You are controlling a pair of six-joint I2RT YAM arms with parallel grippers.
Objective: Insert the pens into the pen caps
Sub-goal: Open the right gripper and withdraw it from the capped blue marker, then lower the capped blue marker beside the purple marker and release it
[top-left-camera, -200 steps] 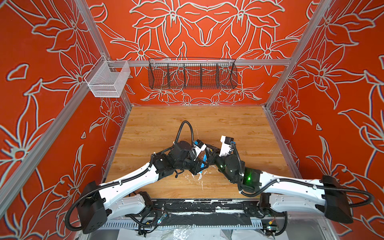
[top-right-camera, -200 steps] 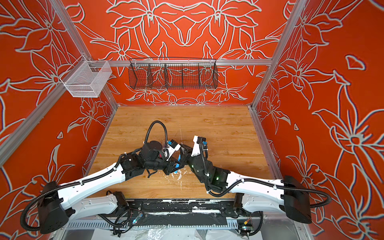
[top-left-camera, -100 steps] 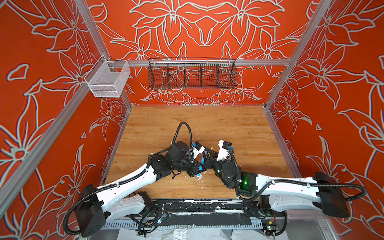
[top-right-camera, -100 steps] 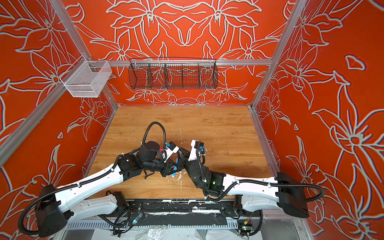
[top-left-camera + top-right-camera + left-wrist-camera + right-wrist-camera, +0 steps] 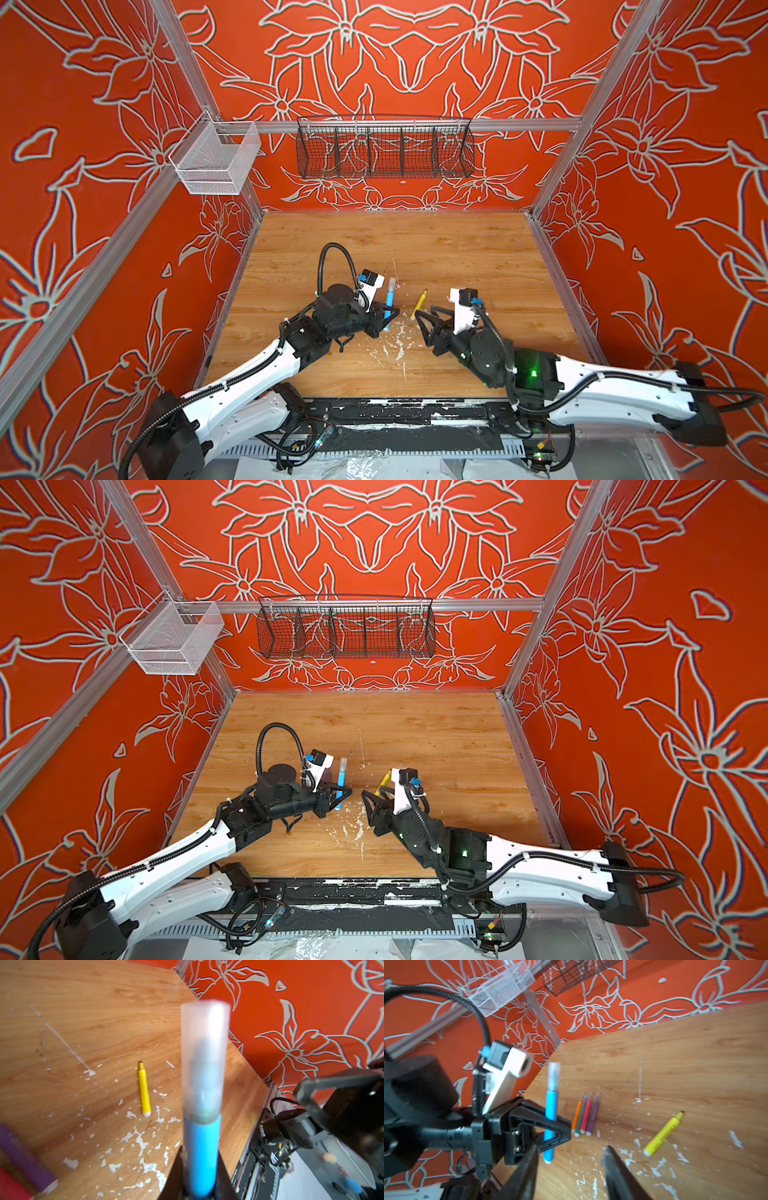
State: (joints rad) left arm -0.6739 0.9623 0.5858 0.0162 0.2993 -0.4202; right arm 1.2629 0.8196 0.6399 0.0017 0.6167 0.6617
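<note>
On the white-flecked wooden desk (image 5: 457, 249), orange floral walls (image 5: 415, 62) around | left end effector (image 5: 389, 315) grips slim blue felt-tip pen (image 5: 390, 297) | right end effector (image 5: 572, 1147) spread, empty

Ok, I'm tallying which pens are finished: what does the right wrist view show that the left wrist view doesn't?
Only the right wrist view: the orange felt-tip pen and green felt-tip pen, lying side by side on the wooden table, apparently capped. Only the left wrist view: the black base rail with cabling past the table's edge, no extra pens. Both: the blue felt-tip pen wearing its transparent plastic cap, the uncapped yellow felt-tip pen lying alone, the purple felt-tip pen and the pink-red felt-tip pen.
</note>
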